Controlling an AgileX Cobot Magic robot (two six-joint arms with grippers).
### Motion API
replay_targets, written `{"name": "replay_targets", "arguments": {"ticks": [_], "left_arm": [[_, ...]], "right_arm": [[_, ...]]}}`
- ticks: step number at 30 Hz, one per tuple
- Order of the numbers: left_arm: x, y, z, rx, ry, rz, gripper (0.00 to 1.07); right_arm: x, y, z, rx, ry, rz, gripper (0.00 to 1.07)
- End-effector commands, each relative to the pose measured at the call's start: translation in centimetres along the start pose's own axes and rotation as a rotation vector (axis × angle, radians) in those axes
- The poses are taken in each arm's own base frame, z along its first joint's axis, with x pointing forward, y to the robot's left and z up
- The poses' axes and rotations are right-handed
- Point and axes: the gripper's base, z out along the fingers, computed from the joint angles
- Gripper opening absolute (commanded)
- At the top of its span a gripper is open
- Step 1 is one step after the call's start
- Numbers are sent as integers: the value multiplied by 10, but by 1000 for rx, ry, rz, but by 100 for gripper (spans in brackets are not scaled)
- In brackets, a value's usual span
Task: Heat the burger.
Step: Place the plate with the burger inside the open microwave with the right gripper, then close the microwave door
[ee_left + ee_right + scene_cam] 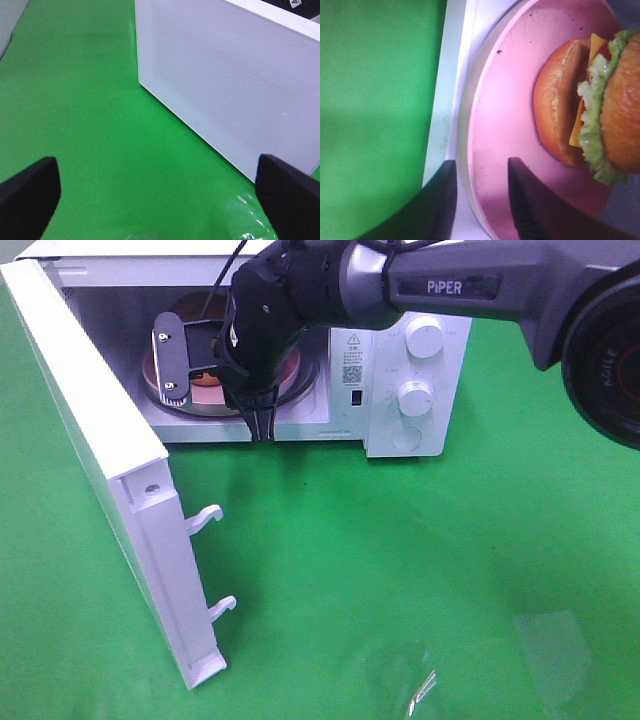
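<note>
Green surface [400,560] seen from above, with a patch of clear film [430,685] lying at its near edge. The left tool [159,195] hangs over the green near that film. Its two dark fingers [27,192] are spread wide with nothing between them, and they face the outer, dotted face of the white door [225,85]. The door stands swung open on the left, with two latch hooks [205,518] jutting from its near edge. Behind it sits the white microwave [440,370], its cavity open and two round knobs [425,338] on the panel at its right. The dark right arm [440,285] reaches in from the right, crosses the panel and dips into the cavity mouth. The right tool [481,167] is open. Its fingers stand apart with the rim of the pink plate [510,100] in the gap, one outside the rim and one over the plate's face, and a sliver of space shows beside the outer finger. The plate lies inside the cavity. The burger [585,107] sits on the plate, on the part away from the fingers, with lettuce and cheese showing between its bun halves; from above, the arm partly hides it
</note>
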Motion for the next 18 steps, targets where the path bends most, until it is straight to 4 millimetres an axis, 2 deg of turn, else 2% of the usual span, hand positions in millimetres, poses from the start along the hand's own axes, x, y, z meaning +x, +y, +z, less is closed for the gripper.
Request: {"name": "replay_targets", "arguments": {"ticks": [1,13,18], "left_arm": [[2,0,-2,4,-10,0,98],[2,0,-2,4,-10,0,98],[2,0,-2,4,-10,0,98]], "right_arm": [[-1,-8,-7,32,-10,20,38],[3,-6,-14,-40,44,44,38],[1,-1,-24,-51,43,45,44]]}}
